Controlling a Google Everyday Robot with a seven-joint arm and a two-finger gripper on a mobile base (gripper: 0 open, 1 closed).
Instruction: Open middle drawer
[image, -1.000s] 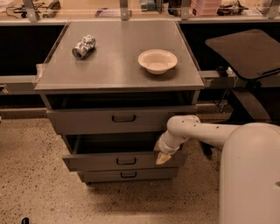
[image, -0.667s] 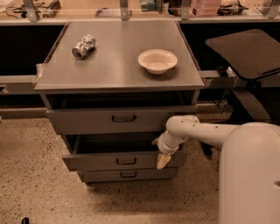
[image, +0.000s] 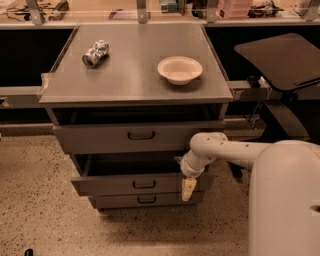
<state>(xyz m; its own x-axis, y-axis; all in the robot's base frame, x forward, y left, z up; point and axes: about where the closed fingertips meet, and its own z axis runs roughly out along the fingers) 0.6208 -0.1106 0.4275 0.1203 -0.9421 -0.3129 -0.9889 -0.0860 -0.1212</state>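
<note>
The gray cabinet has three drawers. The middle drawer (image: 115, 184) has a low wide gray front with a small dark bar handle (image: 144, 184). It stands pulled out toward me, with a dark gap showing above its front. My gripper (image: 188, 189) hangs pointing down at the right end of that drawer front, well to the right of the handle. The white arm (image: 225, 150) reaches in from the right.
The top drawer (image: 100, 136) sits slightly out and the bottom drawer (image: 115, 201) is pushed in. On the cabinet top (image: 135, 75) are a crushed can (image: 95, 53) and a cream bowl (image: 179, 69). A dark chair (image: 280, 60) stands at the right. My white body (image: 285, 200) fills the lower right.
My gripper has opened wider at the right end of the middle drawer front. The drawer stays pulled out about as far as before.
</note>
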